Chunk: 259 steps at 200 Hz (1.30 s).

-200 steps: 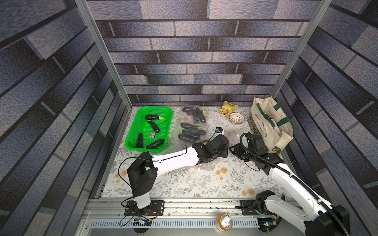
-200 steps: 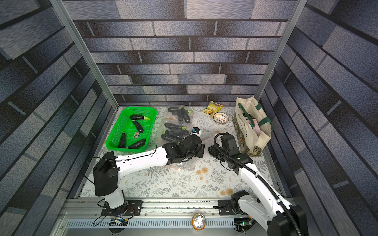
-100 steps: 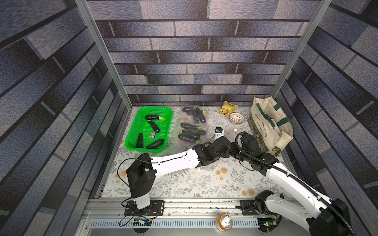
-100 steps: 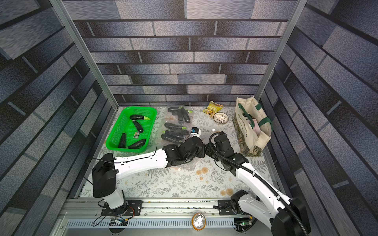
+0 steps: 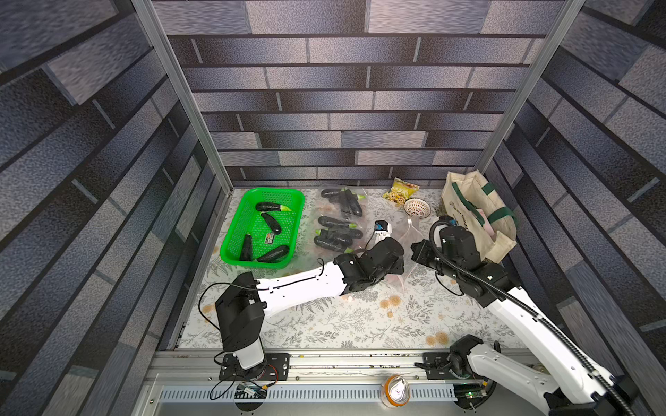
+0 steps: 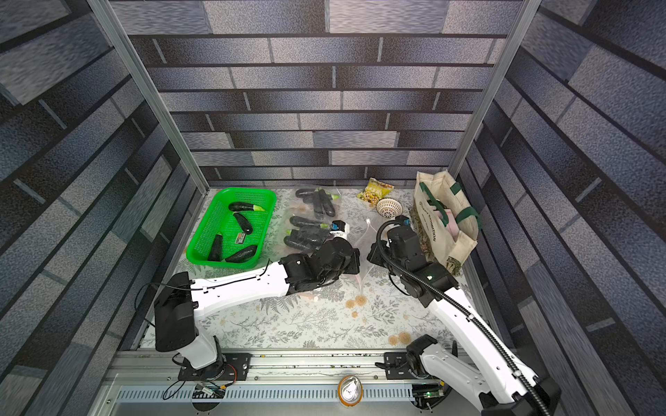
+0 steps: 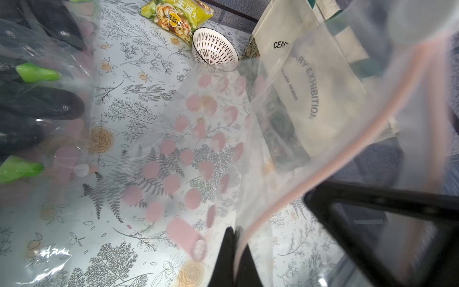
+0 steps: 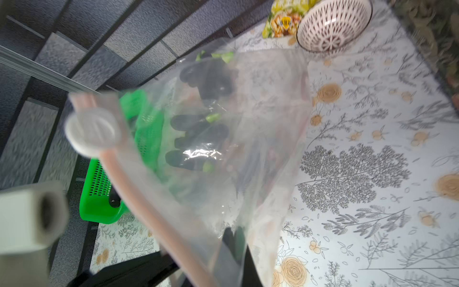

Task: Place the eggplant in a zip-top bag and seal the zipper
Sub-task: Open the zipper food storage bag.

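Worktop [image 5: 324, 324] first: the green basket [image 5: 275, 191] at its far left holds four loose eggplants [image 5: 271, 222], and others are already in clear bags mid-table. Between your arms hangs the clear bag [image 7: 198, 149], which looks empty. Your left fingers [image 7: 222, 259] pinch its pink zipper edge. Your right fingers [image 8: 227, 253], parted a moment ago, have now clamped the rim too. With both sides held, you can likely spread the mouth.
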Each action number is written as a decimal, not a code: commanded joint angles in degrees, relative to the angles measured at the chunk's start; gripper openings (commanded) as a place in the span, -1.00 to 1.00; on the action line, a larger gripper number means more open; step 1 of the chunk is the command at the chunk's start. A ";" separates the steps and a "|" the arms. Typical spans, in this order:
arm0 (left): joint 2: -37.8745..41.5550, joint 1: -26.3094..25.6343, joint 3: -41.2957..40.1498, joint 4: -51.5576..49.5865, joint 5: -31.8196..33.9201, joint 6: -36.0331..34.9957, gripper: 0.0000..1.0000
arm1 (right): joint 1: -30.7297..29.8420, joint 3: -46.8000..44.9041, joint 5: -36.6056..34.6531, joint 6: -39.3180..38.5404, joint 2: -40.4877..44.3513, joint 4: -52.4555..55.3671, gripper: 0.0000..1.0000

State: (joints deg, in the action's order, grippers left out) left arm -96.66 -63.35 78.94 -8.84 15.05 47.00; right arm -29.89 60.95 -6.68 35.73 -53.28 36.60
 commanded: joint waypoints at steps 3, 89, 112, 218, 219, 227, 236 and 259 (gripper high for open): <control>3.49 0.38 4.49 0.46 -2.23 0.10 -0.99 | -0.35 14.31 -3.35 -13.20 -1.95 17.62 -1.00; 7.25 6.06 -8.37 6.97 -8.34 10.11 -0.96 | -7.39 32.81 -1.93 -19.79 -19.56 36.83 -1.00; 8.65 7.21 -14.59 3.51 -6.37 11.65 -0.97 | -8.30 25.18 6.09 -17.81 -22.95 26.51 -1.00; 17.44 9.42 -28.21 -12.29 6.64 11.93 -0.85 | -9.38 11.45 9.47 -9.92 -25.79 3.58 -1.00; 17.50 9.41 -28.21 -12.27 6.61 11.86 -0.84 | -9.34 11.29 9.44 -9.81 -25.72 3.44 -1.00; 17.80 9.62 -28.32 -11.25 6.00 11.47 -0.76 | -9.47 10.27 9.58 -9.10 -25.07 1.33 -1.00; 17.93 9.72 -28.32 -9.73 5.09 11.27 -0.64 | -9.74 9.48 9.68 -8.48 -24.94 -0.37 -1.00; 17.49 9.69 -27.75 -5.69 2.21 11.37 -0.44 | -10.86 8.97 9.20 -8.09 -26.55 -2.16 -1.00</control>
State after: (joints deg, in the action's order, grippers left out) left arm -79.96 -54.00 51.66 -16.71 18.41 58.92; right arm -39.72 70.94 4.23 25.63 -79.59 39.59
